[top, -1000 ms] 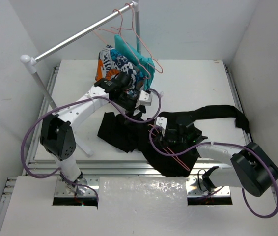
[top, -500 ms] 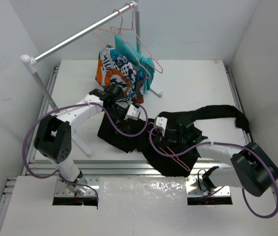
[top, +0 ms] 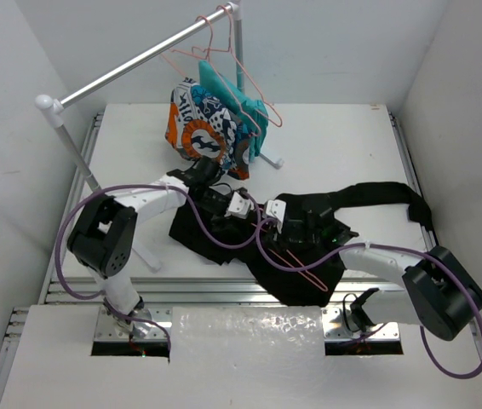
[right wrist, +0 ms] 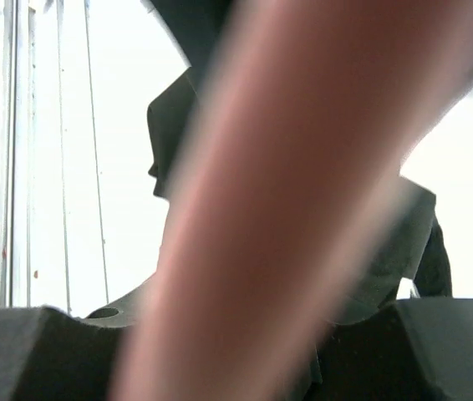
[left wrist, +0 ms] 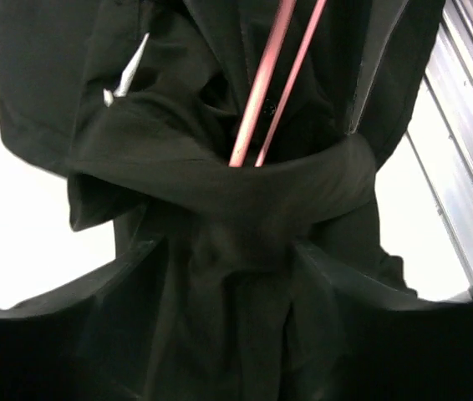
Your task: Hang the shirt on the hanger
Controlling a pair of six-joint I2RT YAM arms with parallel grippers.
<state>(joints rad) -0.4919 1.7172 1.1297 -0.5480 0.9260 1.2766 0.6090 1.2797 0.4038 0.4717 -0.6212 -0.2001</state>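
The right gripper point(top: 285, 228) is closed tight on the hanger point(top: 305, 268). In its own camera the pink wire runs right between the fingers, so close that it looks big and blurry. The left gripper point(top: 248, 211) is down on the shirt point(top: 203, 230). Its fingers are wide apart, with a lump of black cloth between them. The two grippers are just beside each other, in the middle of the table point(top: 326, 145). From above, the hanger's long thin wires slant from the right gripper down to the right, toward the near edge, and they lie on top of the shirt. In the left wrist camera, two pink wires go in under a fold of the shirt. The shirt lies crumpled under both grippers, and one sleeve stretches out to the right.
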